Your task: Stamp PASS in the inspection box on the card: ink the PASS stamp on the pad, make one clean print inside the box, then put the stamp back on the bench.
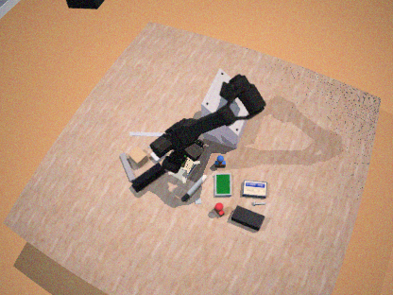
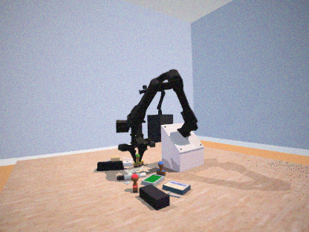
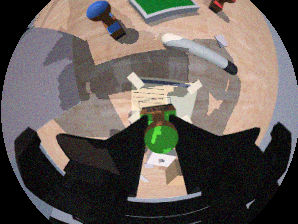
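My gripper (image 2: 137,160) (image 3: 158,119) is shut on the stamp with the green knob (image 3: 161,139) (image 2: 137,156). The stamp is upright over the near part of the cream card (image 3: 149,94) (image 1: 189,164), its base at or just above the card; I cannot tell if they touch. The card shows printed lines and pale tape pieces at its corners. The inspection box cannot be made out and may be hidden by the stamp. The green ink pad (image 1: 223,184) (image 2: 154,179) (image 3: 162,4) lies open in its grey tray, away from the gripper.
A blue-knobbed stamp (image 1: 220,161) (image 2: 161,168) (image 3: 98,10) and a red-knobbed stamp (image 1: 219,207) (image 2: 134,178) stand near the pad. A grey-white marker (image 1: 195,187) (image 3: 199,49) lies between card and pad. A black block (image 1: 247,217), a blue-and-white box (image 1: 255,189) and a wooden block (image 1: 138,156) are around.
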### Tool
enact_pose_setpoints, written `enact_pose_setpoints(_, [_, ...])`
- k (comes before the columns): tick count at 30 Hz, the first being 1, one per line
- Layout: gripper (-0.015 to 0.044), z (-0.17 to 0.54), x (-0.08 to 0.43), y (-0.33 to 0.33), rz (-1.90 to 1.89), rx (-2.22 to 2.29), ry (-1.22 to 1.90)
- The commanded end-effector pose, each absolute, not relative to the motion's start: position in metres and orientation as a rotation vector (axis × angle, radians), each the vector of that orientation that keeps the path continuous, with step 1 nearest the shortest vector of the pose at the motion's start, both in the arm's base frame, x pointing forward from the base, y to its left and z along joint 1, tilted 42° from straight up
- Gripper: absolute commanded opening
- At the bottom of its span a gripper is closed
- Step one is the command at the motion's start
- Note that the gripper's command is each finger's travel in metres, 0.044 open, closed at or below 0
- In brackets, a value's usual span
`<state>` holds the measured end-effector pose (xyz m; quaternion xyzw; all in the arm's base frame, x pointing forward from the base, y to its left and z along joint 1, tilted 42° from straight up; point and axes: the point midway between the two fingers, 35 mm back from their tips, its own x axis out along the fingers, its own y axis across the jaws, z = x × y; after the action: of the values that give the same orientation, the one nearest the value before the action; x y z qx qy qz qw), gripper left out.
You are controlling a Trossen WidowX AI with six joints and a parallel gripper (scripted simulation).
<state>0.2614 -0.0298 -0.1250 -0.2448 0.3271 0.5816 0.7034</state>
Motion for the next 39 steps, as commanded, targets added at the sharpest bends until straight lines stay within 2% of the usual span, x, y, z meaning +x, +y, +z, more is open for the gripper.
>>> enact_pose_setpoints(1, [0.0000, -0.128, 0.260, -0.027, 1.294, -0.534, 0.728])
enact_pose_setpoints(39, [0.0000, -0.138, 0.261, -0.017, 1.296, -0.531, 0.726])
